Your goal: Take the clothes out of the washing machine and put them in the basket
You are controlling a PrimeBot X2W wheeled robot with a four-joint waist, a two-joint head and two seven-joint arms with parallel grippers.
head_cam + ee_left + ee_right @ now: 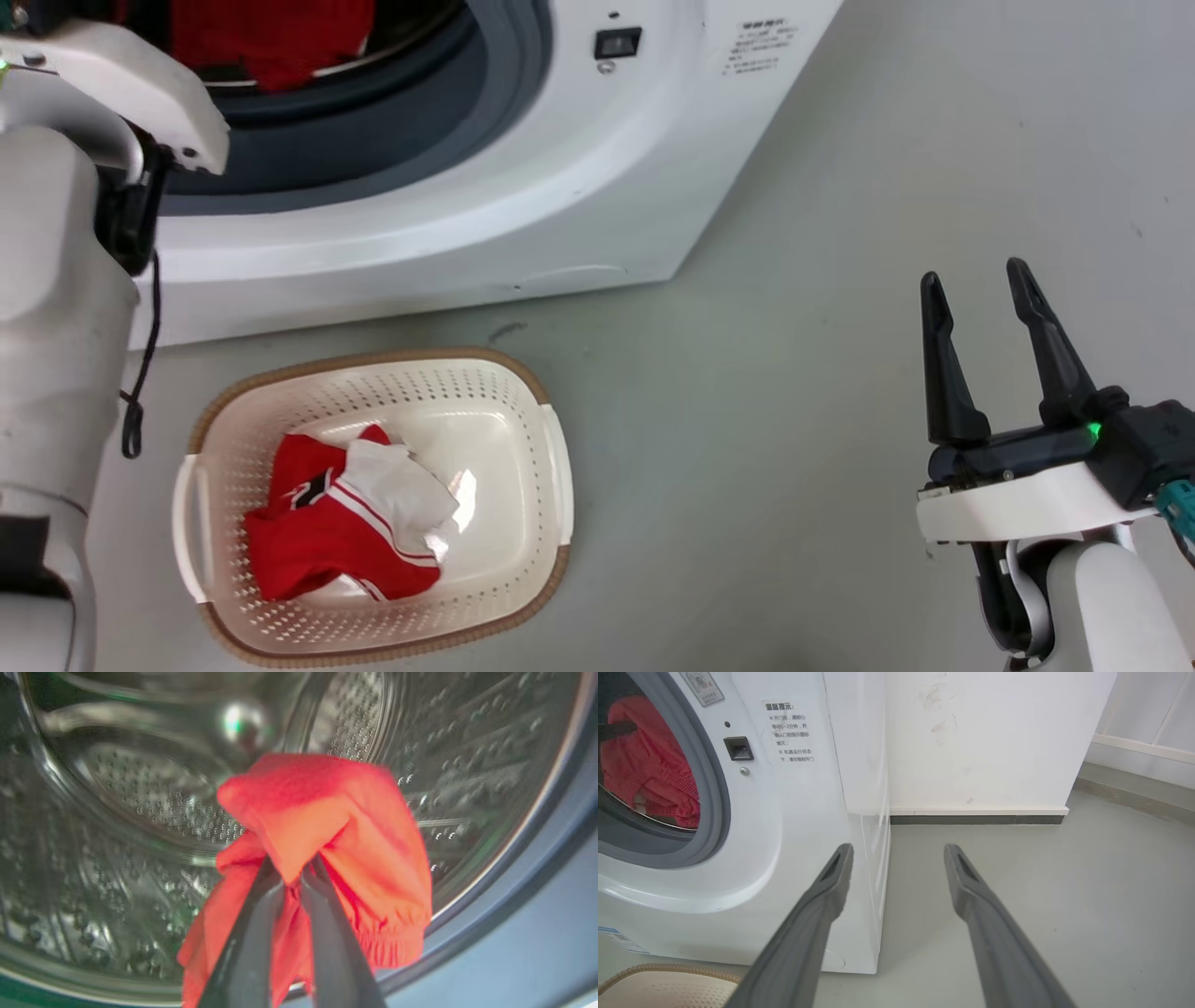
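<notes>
left hand [293,873] clamped, right hand [974,275] spread (level)

Soft red cloth [327,812], shiny perforated steel drum [140,793], glossy plastic basket [509,560].

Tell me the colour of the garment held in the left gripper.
Plain bright red garment, clearest in the left wrist view.

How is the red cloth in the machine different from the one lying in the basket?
The plain red garment is all one colour; the striped garment is red and white with thin stripes. The plain one hangs inside the washing machine, pinched by the left tool; the striped one lies loose in the basket, untouched. Both are soft, crumpled fabric.
</notes>
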